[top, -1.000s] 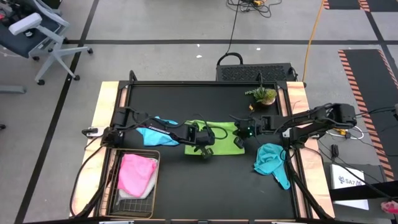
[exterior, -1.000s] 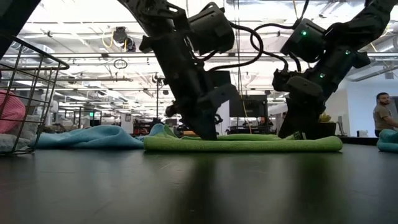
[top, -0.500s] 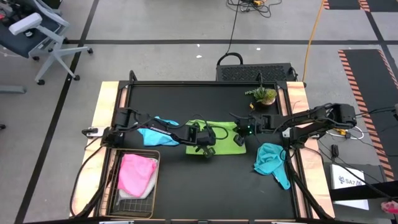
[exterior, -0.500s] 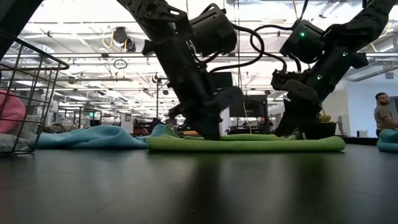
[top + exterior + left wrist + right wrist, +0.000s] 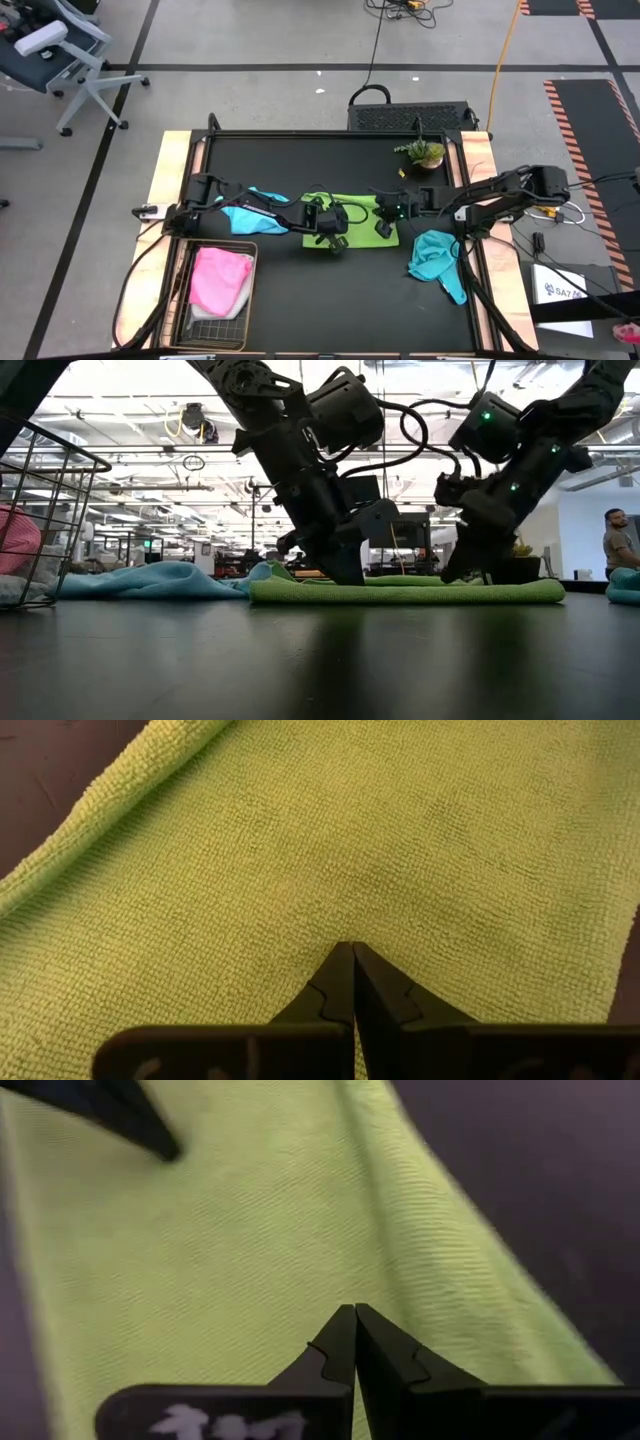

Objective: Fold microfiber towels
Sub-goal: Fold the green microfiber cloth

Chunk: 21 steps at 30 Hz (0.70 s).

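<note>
Mid-surface (image 5: 300,160), lime towel (image 5: 355,212) lies flat, partly folded; left gripper (image 5: 333,243) & right gripper (image 5: 384,228) press on it, fingers pressed together. Pink towel (image 5: 218,278) sits in basket (image 5: 243,320); blue towel (image 5: 250,210), teal towel (image 5: 435,258) crumpled, left to do.

Looks like we're in a robotics lab or some big open industrial workspace. From above we see a black work table (image 5: 300,160) with wooden side rails sitting on a grey floor marked with dark tape lines (image 5: 300,68), loose cables (image 5: 375,45) trailing across it, an office chair (image 5: 60,55) in the corner and hazard-striped matting (image 5: 580,120). At table level we get a high ceiling with exposed ducts and strip lights (image 5: 190,435), plus a person (image 5: 618,540) standing off to one side.
</note>
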{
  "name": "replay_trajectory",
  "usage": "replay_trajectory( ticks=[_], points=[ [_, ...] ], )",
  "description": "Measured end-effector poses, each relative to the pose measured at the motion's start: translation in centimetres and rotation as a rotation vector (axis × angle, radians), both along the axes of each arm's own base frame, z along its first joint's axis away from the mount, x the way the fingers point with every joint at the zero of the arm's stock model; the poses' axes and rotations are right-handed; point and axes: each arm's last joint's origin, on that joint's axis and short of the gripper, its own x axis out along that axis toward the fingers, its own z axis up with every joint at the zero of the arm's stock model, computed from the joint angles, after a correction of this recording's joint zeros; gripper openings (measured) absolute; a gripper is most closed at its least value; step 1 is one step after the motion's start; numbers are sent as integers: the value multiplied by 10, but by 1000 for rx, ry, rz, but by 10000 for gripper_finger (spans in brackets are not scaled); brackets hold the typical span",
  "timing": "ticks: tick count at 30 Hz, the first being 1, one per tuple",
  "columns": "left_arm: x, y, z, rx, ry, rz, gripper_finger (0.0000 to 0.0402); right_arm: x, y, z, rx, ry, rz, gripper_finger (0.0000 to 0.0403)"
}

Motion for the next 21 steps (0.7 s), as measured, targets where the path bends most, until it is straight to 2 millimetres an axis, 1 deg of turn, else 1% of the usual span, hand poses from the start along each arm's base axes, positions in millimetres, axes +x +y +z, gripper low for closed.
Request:
replay_trajectory(
  ticks=[6,12,16,18,21],
  points=[
    [-1,0,-1,-4,6,-3,2,-3,-12,-5,-135,66,-109,0],
    [-1,-2,-1,-5,9,-7,2,-8,-26,4,-215,39,-228,0],
    [-1,-2,-1,-1,12,-15,1,-11,-34,11,-222,11,-261,0],
    [-1,-2,-1,1,13,-18,2,-12,-34,16,-218,-14,-262,0],
    [-1,-2,-1,4,14,-25,3,-13,-31,25,-161,-81,-213,0]
  ],
)
